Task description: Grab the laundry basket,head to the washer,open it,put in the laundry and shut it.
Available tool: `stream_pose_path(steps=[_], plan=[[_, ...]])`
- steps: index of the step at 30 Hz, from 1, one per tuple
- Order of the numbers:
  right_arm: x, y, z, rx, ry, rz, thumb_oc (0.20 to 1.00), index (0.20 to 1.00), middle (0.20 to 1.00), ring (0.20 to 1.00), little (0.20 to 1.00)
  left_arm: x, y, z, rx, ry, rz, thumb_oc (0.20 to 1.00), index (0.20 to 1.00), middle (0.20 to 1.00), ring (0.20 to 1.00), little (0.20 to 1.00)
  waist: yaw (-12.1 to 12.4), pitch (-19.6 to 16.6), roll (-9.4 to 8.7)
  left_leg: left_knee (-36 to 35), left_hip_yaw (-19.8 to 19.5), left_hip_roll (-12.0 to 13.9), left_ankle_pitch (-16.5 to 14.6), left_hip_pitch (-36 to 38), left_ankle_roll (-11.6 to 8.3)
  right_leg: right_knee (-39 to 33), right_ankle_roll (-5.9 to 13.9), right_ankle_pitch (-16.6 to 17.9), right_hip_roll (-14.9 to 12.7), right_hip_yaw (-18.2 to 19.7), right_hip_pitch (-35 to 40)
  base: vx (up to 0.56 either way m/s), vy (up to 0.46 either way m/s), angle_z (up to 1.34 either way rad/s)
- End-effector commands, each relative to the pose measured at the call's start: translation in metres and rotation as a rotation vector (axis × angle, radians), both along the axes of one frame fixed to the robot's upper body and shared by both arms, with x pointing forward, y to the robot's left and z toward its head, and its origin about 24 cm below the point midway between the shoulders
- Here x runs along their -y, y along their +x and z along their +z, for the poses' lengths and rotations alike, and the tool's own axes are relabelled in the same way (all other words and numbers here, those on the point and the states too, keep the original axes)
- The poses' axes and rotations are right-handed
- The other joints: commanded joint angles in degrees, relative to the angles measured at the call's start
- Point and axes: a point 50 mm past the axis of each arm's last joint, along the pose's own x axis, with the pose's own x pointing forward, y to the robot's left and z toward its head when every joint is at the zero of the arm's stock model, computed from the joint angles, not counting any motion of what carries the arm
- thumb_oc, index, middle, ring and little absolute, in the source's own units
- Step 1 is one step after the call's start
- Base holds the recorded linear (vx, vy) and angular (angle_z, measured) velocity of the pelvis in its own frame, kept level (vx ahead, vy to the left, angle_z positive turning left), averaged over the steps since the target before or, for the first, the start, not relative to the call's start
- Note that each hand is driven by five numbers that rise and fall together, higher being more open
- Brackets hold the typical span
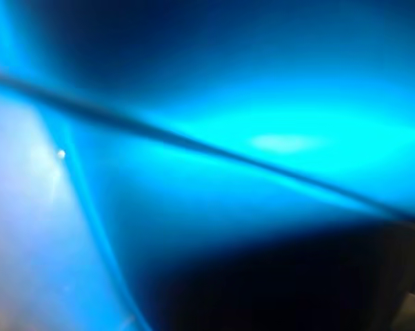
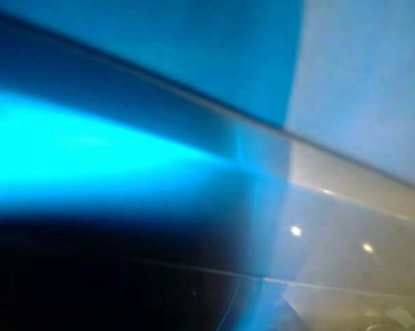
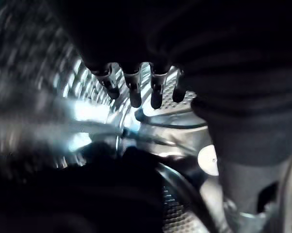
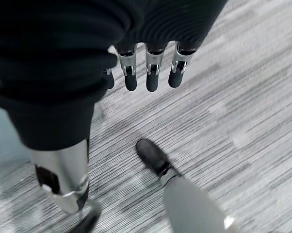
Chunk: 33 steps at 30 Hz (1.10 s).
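My left hand [image 3: 134,91] is inside the washer drum [image 3: 49,68], whose perforated steel wall curves round it. Its fingers hang straight and hold nothing, with the thumb [image 3: 243,189] apart from them. A dark heap of laundry [image 3: 112,194] lies low in the drum below the fingers, apart from them. My right hand [image 4: 151,74] hangs over the grey striped floor [image 4: 243,97] with its fingers relaxed and empty, and its thumb [image 4: 63,179] is apart. In the eye views a blue surface [image 1: 276,103] stands very close in front, crossed by a dark slanted line [image 1: 194,141].
A pale panel [image 2: 359,83] with a light slanted rim [image 2: 345,179] shows beside the blue surface in the right eye view. A dark area [image 2: 90,276] lies below it. The drum's grey door seal [image 3: 185,194] curves beside the laundry.
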Motion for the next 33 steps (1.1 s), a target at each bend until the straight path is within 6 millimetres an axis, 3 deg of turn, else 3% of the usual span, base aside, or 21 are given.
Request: stream_pose_path(steps=[1, 2, 3, 4, 9, 15, 21, 24, 25, 28, 33], plan=[[0.006, -0.014, -0.010, -0.020, 0.067, -0.029, 1.000, 1.000, 1.000, 1.000, 1.000, -0.014, -0.011, 0.006, 0.104, 0.263, 0.186, 1.000, 1.000, 1.000, 1.000, 1.000, -1.4, -0.6, 3.41, -6.7, -3.3, -1.1, 0.5, 5.7, -0.23, 6.7, 6.75, -17.1, -1.2, -1.9, 13.5, -0.08, 0.016, 0.05], [0.004, -0.017, -0.014, -0.033, 0.086, -0.041, 1.000, 1.000, 1.000, 1.000, 1.000, -0.013, -0.022, -0.026, 0.080, 0.333, 0.137, 1.000, 1.000, 1.000, 1.000, 1.000, 0.0, 0.0, 3.17, -7.0, -2.6, -1.1, 2.0, 5.7, 0.14, 6.4, 6.43, -16.1, -1.1, -2.6, 13.6, -0.02, 0.006, 0.06], [0.004, -0.018, -0.015, -0.038, 0.080, -0.038, 1.000, 1.000, 1.000, 1.000, 1.000, -0.016, -0.023, -0.028, 0.074, 0.329, 0.141, 1.000, 1.000, 1.000, 1.000, 1.000, -0.3, -0.5, 3.34, -7.4, -3.2, -1.1, 0.7, 6.5, -0.33, 6.3, 6.71, -17.0, -1.1, -2.0, 14.2, -0.02, 0.016, 0.04], [0.004, -0.019, -0.017, -0.048, 0.087, -0.048, 1.000, 1.000, 1.000, 1.000, 1.000, -0.014, -0.031, -0.046, 0.046, 0.329, 0.093, 1.000, 1.000, 1.000, 1.000, 1.000, 0.2, -0.3, 3.36, -7.6, -3.2, -1.1, 0.8, 6.9, -0.41, 6.1, 6.66, -17.0, -1.1, -2.1, 14.5, 0.05, 0.007, 0.01], [0.000, -0.020, -0.023, -0.096, 0.095, -0.071, 1.000, 1.000, 1.000, 1.000, 1.000, -0.007, -0.049, -0.156, -0.219, 0.103, -0.074, 1.000, 1.000, 1.000, 1.000, 1.000, 1.7, 0.1, 2.77, -8.6, -2.9, -0.9, 1.0, 9.9, -0.92, 5.9, 6.22, -16.9, -0.9, -2.3, 16.5, -0.01, 0.003, 0.02], [0.010, -0.019, -0.025, -0.114, 0.047, -0.109, 1.000, 1.000, 1.000, 1.000, 1.000, -0.003, -0.072, -0.241, -0.507, -0.031, -0.135, 1.000, 1.000, 1.000, 1.000, 1.000, 2.7, 0.6, 2.78, -10.2, -2.4, -0.5, 1.9, 14.9, -1.34, 5.7, 5.95, -16.2, -0.7, -2.7, 20.4, -0.05, -0.008, 0.06], [0.020, -0.034, -0.054, -0.271, -0.028, -0.119, 1.000, 1.000, 1.000, 1.000, 1.000, 0.000, -0.080, -0.281, -0.682, -0.060, -0.171, 1.000, 1.000, 1.000, 1.000, 1.000, 3.3, -0.4, 2.95, -9.5, -1.4, -0.2, 2.4, 21.4, -0.85, 5.9, 5.03, -16.1, -0.6, -3.9, 26.8, -0.08, -0.015, -0.03], [0.023, -0.048, -0.072, -0.370, -0.082, -0.111, 1.000, 1.000, 1.000, 1.000, 1.000, 0.004, -0.080, -0.290, -0.728, -0.086, -0.200, 1.000, 1.000, 1.000, 1.000, 1.000, 3.5, -1.3, 2.98, -8.5, -1.7, 0.0, 0.3, 25.0, -1.07, 6.7, 5.04, -17.8, -0.5, -3.6, 30.5, -0.05, -0.012, -0.05], [0.029, -0.066, -0.091, -0.475, -0.104, -0.127, 1.000, 1.000, 1.000, 1.000, 1.000, 0.007, -0.083, -0.296, -0.766, -0.094, -0.235, 1.000, 1.000, 1.000, 1.000, 1.000, 3.6, -1.5, 3.18, -6.9, -1.2, 0.3, 0.5, 27.3, -0.44, 7.4, 4.45, -17.8, -0.7, -4.2, 33.1, -0.02, -0.001, -0.03], [0.038, -0.096, -0.114, -0.611, -0.096, -0.166, 1.000, 1.000, 1.000, 1.000, 1.000, 0.001, -0.091, -0.310, -0.836, -0.108, -0.251, 1.000, 1.000, 1.000, 1.000, 1.000, 3.6, -2.8, 3.27, -5.4, -0.7, 0.9, -1.1, 32.6, -0.33, 8.1, 4.29, -18.9, -0.9, -4.0, 38.3, -0.03, 0.005, 0.00], [0.060, -0.138, -0.130, -0.721, 0.009, -0.287, 1.000, 1.000, 1.000, 1.000, 1.000, -0.027, -0.104, -0.345, -0.984, -0.101, -0.137, 1.000, 1.000, 1.000, 1.000, 1.000, 2.3, -6.7, 2.69, -5.1, -0.5, 1.8, -2.5, 39.1, -0.04, 8.9, 4.24, -20.2, -0.8, -3.1, 43.4, 0.05, 0.005, -0.02]])
